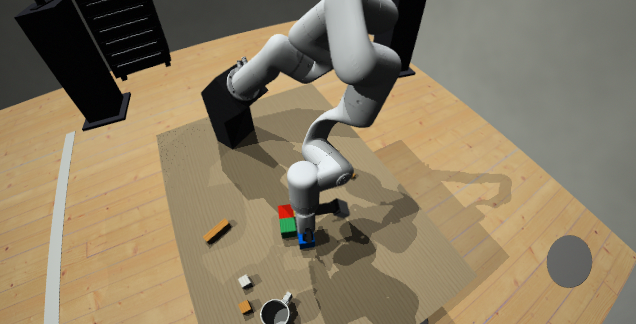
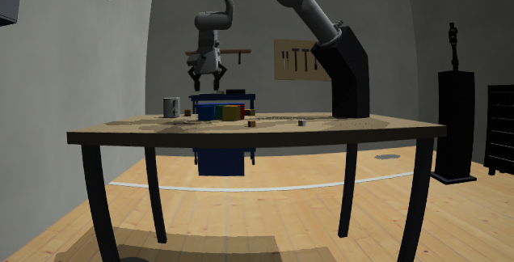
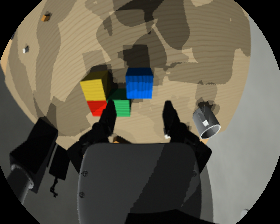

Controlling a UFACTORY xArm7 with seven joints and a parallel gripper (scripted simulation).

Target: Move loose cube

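In the wrist view, the yellow cube (image 3: pixel 92 88) sits leftmost with the red cube (image 3: pixel 96 107) touching it, the green cube (image 3: pixel 122 107) beside that, and the blue cube (image 3: pixel 139 83) to the right, all near the middle of the table (image 2: pixel 364 128). The gripper (image 2: pixel 206 78) hangs above them with fingers spread, holding nothing. A metal mug (image 2: pixel 171 107) stands near the right edge

4 cubes sit together: blue cube (image 3: pixel 139 83), green (image 3: pixel 122 107), red (image 3: pixel 95 107), yellow (image 3: pixel 92 88).
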